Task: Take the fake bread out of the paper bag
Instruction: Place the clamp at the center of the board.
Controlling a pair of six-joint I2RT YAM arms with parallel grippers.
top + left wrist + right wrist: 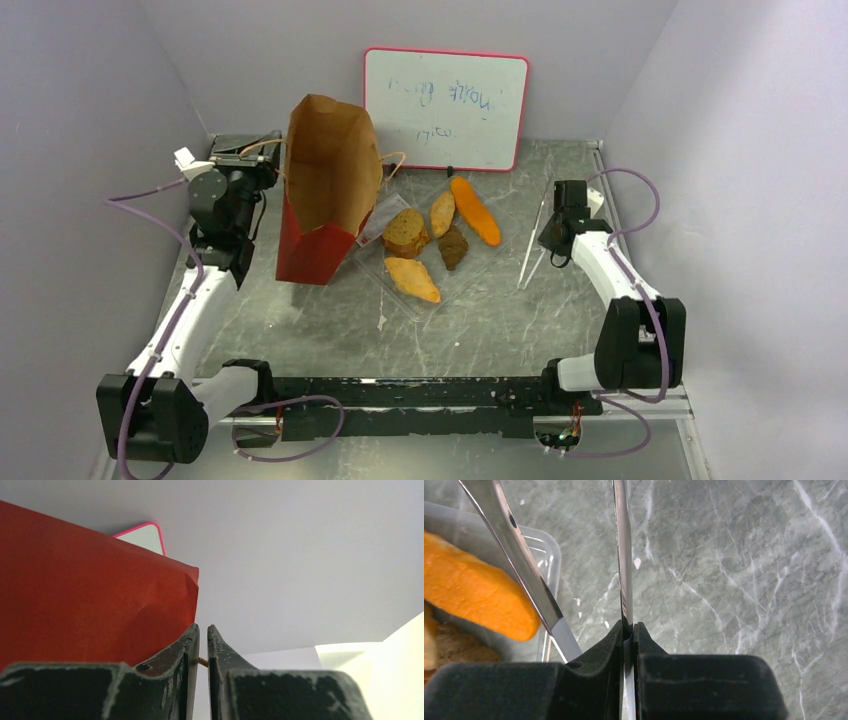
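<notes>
R gripper (pixel 627 630): you're pinching one leg of metal tongs (pixel 533 243), jaws shut on it. L gripper (pixel 202 630): jaws nearly touching, nipping thin loop handle (pixel 202 662) of paper bag (pixel 325 195). Bag is leaning, mouth up, no bread showing inside. Fake bread (pixel 405 232): all five pcs lying on clear tray (pixel 541 542) betw. bag and R gripper, left of tongs. Baguette (pixel 475 210) is sitting nearest R arm, long axis running back-left to front-right. Task is not done yet.
</notes>
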